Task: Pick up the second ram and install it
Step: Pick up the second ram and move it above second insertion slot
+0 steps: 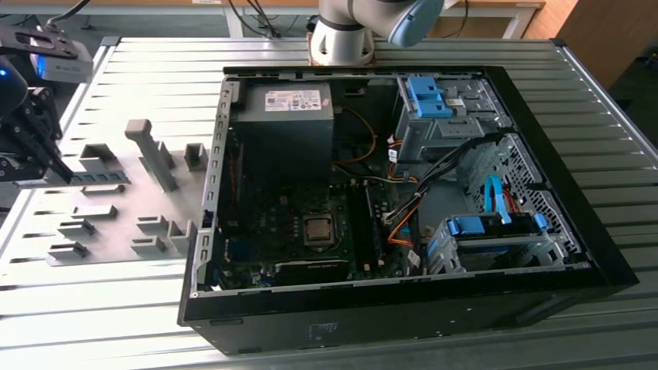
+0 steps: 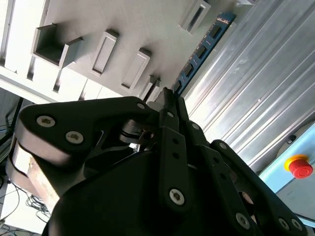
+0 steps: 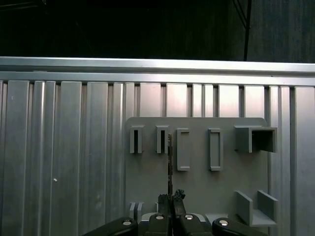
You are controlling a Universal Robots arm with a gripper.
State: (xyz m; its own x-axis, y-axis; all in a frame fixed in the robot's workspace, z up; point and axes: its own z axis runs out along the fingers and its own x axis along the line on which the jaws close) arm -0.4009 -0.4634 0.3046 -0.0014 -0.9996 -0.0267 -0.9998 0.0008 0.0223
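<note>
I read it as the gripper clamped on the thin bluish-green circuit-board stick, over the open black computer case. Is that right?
Not quite. The gripper is clamped on the thin bluish-green circuit-board stick, but over the grey plastic holder plate, not the open black computer case. The exterior view shows it to that view's left of the case.

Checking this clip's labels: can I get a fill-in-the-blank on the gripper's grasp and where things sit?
1. The gripper is ___ on the memory stick.
2. In the exterior view, the grey holder plate lies to the ___ of the computer case.
3. In the second wrist view, the round button beside the table is ___.

Missing words: shut; left; red.
</note>
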